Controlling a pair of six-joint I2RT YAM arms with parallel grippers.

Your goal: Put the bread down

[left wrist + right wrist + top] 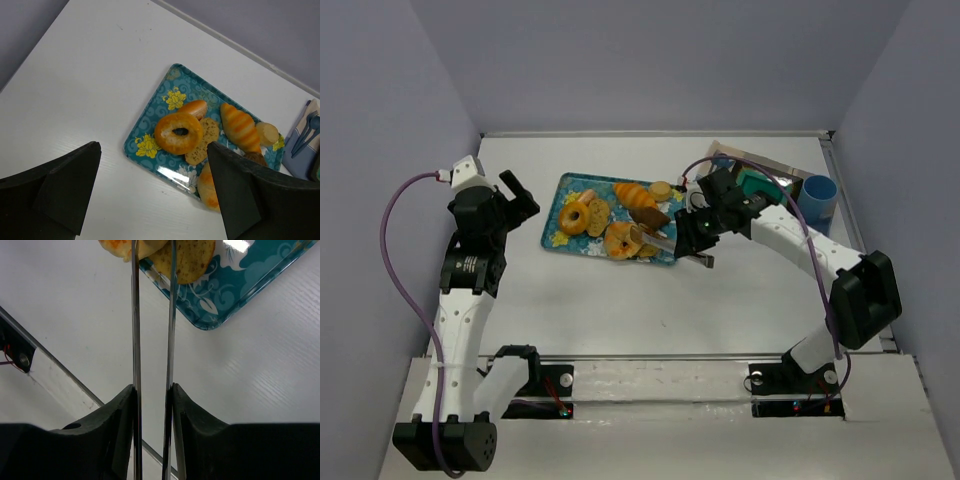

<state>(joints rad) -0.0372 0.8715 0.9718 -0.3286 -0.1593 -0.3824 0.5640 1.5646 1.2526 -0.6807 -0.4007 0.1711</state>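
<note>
The bread (619, 240) is a golden roll at the near edge of the teal flowered tray (563, 190). My right gripper (697, 236) is shut on metal tongs (655, 235) whose tips reach the bread. In the right wrist view the gripper (152, 390) holds the two tong blades (135, 315) a little apart, and the bread (116, 245) is at their tips, cut off by the frame's top edge. My left gripper (519, 193) is open and empty, left of the tray. In its view (152, 150) the bread (207, 184) is partly hidden behind one finger.
The tray (145, 127) also holds a ring doughnut (178, 132), a long croissant (240, 126), flat cookies (206, 137) and small rolls. A blue cup (817, 200) and a pouch with cutlery (760, 180) stand at the back right. A metal rail (60, 377) runs along the near table edge.
</note>
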